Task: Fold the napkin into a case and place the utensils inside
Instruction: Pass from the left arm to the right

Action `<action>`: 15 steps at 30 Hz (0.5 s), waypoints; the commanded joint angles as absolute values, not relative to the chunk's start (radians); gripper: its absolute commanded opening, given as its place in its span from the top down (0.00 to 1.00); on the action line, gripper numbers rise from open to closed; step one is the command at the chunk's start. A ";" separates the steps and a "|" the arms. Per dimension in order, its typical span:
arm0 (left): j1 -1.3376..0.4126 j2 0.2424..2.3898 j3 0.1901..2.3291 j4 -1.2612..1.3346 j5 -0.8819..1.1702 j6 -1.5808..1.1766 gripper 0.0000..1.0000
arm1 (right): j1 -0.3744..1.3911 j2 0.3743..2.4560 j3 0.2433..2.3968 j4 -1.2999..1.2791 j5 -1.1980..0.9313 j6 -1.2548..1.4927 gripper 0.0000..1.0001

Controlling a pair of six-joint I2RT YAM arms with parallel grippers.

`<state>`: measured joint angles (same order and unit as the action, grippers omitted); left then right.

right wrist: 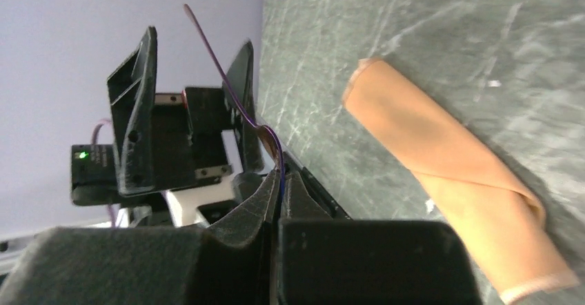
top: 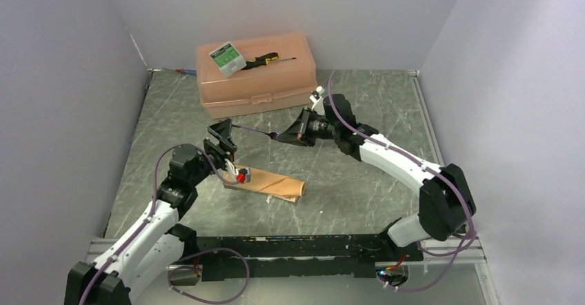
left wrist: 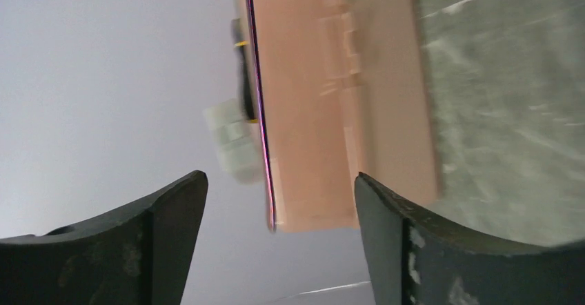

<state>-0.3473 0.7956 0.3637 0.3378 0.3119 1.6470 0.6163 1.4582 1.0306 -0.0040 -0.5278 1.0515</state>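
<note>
Your right tool (top: 281,137) clamps the utensil (top: 254,130), its shaft running left into the released left tool (top: 222,128); the case (top: 269,184) lies near of both.

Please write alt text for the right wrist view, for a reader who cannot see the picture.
The right tool, shut, pinches a thin purple utensil whose free end rises between the two sides of the open left tool. To the right, a folded peach-orange cloth case lies flat on the dark marbled table.
</note>
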 commanded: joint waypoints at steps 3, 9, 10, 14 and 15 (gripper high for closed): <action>-0.352 0.774 0.620 -0.395 0.333 1.218 0.13 | 0.539 1.297 0.978 -0.271 -0.485 0.872 1.00; -0.333 1.034 0.854 -0.722 0.295 0.776 0.19 | 0.495 1.105 0.894 -0.581 -0.480 0.749 1.00; -0.329 1.077 0.883 -0.755 0.308 0.717 0.21 | 0.494 1.083 0.888 -0.631 -0.478 0.734 1.00; -0.314 1.237 0.965 -0.830 0.332 0.538 0.29 | 0.495 1.006 0.844 -0.771 -0.471 0.709 1.00; -0.309 1.275 0.975 -0.841 0.332 0.506 0.31 | 0.495 0.987 0.830 -0.794 -0.469 0.707 1.00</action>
<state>-0.3256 1.1725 0.9108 -0.6548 0.3004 0.7879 0.4953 1.0462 0.8719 -0.6048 -0.4778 0.7647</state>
